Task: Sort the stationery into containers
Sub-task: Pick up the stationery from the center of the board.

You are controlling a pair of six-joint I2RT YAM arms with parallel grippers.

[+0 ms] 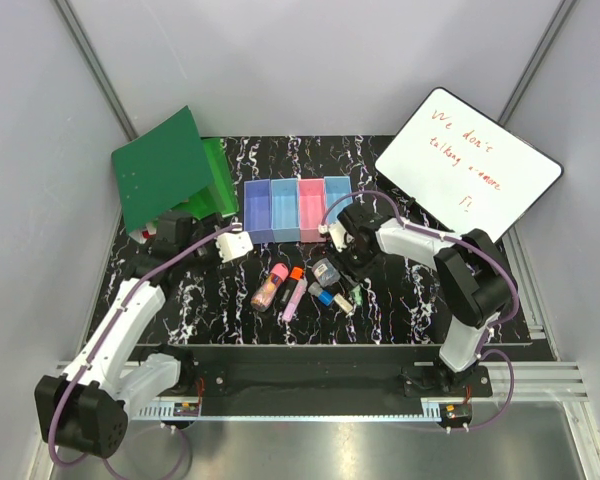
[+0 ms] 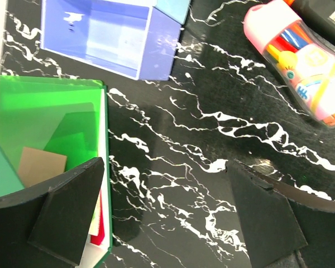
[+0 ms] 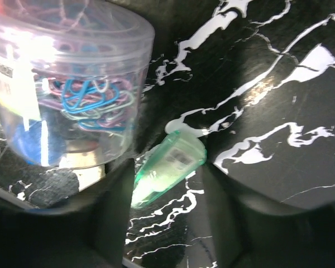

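My left pincer (image 2: 167,215) hangs wide open and holds nothing. The green folder (image 2: 44,128) is at its 9 o'clock and the purple-blue end of the containers (image 2: 156,56) at its 11 o'clock. A pink-capped marker pack (image 2: 301,72) lies at 2 o'clock, well apart from my fingers.

Seen from above, the loose stationery sits on the desk (image 1: 400,310) at 6 o'clock from the containers.

My right pincer (image 3: 168,215) is about half open and straddles the green highlighter (image 3: 168,167), one finger on each side. I cannot tell whether the pads touch it, and it lies flat on the desk, not lifted. In the right wrist view its long axis runs from 7 o'clock to 1 o'clock, narrow tip towards 7. A clear tub of paper clips (image 3: 67,95) stands just beside it at 10 o'clock.

I judge the highlighter light, rigid and slick, so it may squirt out of a tapered hold. I would pinch across the broad, squarer end.
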